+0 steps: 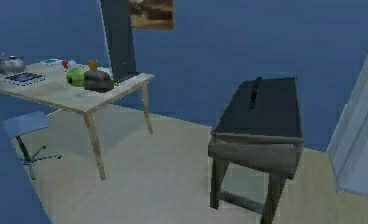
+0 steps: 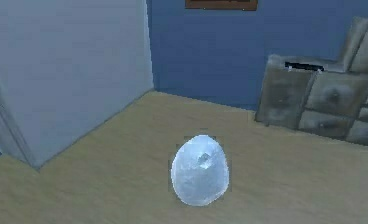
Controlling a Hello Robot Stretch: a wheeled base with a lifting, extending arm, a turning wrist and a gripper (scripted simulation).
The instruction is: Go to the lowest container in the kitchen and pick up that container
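Out on the arm side, the gripper's state cannot be told. A pale egg-shaped object (image 2: 202, 170) stands on the wooden floor (image 2: 92, 150), well apart from a drawer unit (image 2: 322, 95); whether it is the container cannot be told. Ahead stand a dark desk (image 1: 257, 115) and a wooden table (image 1: 67, 95) bearing a dark pot (image 1: 99, 80).
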